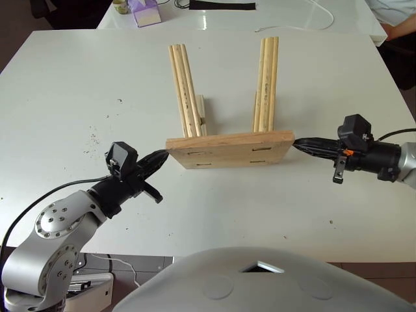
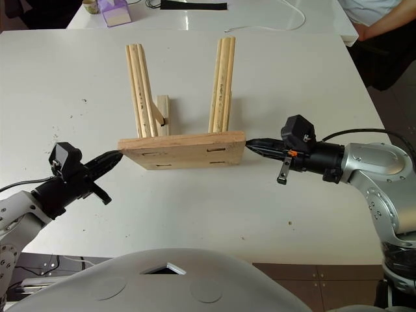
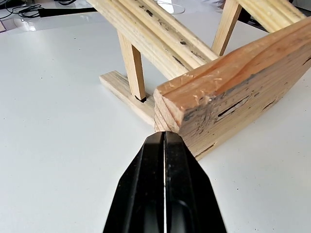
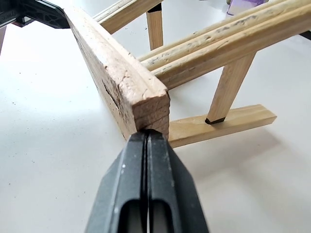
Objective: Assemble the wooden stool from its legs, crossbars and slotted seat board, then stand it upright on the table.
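I see the stool lying on its side at the middle of the bench (image 1: pixel 78 84). Its seat board (image 1: pixel 231 151) stands on edge nearest me, and the left legs (image 1: pixel 185 88) and right legs (image 1: pixel 266 81) point away behind it. The lower left leg shows just inside the upper one. The left gripper (image 1: pixel 162 157) touches the board's left end, fingers together. The right gripper (image 1: pixel 300 145) touches the right end likewise. A box (image 1: pixel 144 12) sits on a second bench (image 1: pixel 292 16) behind.
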You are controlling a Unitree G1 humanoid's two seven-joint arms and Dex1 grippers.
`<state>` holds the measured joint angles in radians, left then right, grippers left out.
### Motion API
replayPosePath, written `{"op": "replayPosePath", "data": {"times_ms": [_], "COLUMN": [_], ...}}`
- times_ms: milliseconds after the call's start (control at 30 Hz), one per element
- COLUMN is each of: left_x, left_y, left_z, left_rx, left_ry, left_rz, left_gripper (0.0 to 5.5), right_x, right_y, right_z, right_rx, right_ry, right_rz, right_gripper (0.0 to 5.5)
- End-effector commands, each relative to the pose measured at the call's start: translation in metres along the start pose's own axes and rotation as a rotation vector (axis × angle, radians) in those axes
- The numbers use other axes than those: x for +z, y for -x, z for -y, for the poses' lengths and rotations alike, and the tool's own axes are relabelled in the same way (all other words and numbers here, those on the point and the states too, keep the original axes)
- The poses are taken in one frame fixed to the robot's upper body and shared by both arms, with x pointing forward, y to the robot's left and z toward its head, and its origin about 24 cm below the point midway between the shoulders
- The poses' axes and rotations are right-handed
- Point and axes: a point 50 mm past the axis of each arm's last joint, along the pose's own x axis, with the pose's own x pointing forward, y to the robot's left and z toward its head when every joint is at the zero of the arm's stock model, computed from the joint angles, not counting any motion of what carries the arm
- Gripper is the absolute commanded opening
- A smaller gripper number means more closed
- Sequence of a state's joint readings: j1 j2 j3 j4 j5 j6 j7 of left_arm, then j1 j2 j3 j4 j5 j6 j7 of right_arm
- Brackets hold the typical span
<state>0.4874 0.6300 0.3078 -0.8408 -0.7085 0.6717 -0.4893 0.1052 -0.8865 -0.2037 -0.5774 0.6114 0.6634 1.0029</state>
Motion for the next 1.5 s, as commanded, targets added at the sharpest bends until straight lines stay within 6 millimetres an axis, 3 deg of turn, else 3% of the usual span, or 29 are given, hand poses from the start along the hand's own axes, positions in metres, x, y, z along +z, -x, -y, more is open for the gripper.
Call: {"op": "replayPosePath", "data": {"times_ms": [33, 200, 300, 367, 500, 667, 933, 1033, 1233, 1500], "left_x": [-0.013, -0.024, -0.033, -0.046, -0.058, -0.046, -0.044, -0.045, -0.044, -0.033], "left_y": [0.003, 0.018, 0.036, 0.037, 0.014, -0.01, -0.019, -0.022, -0.051, -0.075], "left_z": [0.0, -0.018, -0.048, -0.059, -0.053, -0.061, -0.076, -0.075, -0.075, -0.074], "left_rx": [-0.046, -0.001, 0.064, 0.055, -0.098, -0.219, -0.263, -0.358, -0.482, -0.56], "left_ry": [0.019, -0.013, -0.081, -0.111, -0.219, -0.386, -0.469, -0.477, -0.528, -0.542], "left_rz": [-0.045, -0.094, -0.179, -0.245, -0.283, -0.23, -0.19, -0.201, -0.199, -0.145], "left_gripper": [0.01, 0.01, 0.01, 0.3, 0.85, 1.59, 2.68, 2.68, 2.68, 2.68], "right_x": [-0.018, -0.034, -0.043, -0.053, -0.06, -0.058, -0.056, -0.054, -0.056, -0.058], "right_y": [-0.002, 0.007, 0.017, 0.011, -0.008, -0.014, -0.023, -0.03, -0.052, -0.062], "right_z": [-0.006, 0.006, 0.015, 0.014, 0.016, 0.022, 0.024, 0.024, 0.028, 0.035], "right_rx": [0.071, 0.019, 0.018, 0.059, 0.08, 0.087, 0.126, 0.149, 0.187, 0.211], "right_ry": [-0.001, 0.024, 0.073, 0.082, 0.112, 0.141, 0.155, 0.146, 0.137, 0.138], "right_rz": [-0.038, -0.111, -0.183, -0.207, -0.212, -0.21, -0.206, -0.182, -0.153, -0.144], "right_gripper": [0.0, 0.0, 0.0, 0.27, 0.8, 1.51, 2.69, 2.69, 2.69, 2.69]}}
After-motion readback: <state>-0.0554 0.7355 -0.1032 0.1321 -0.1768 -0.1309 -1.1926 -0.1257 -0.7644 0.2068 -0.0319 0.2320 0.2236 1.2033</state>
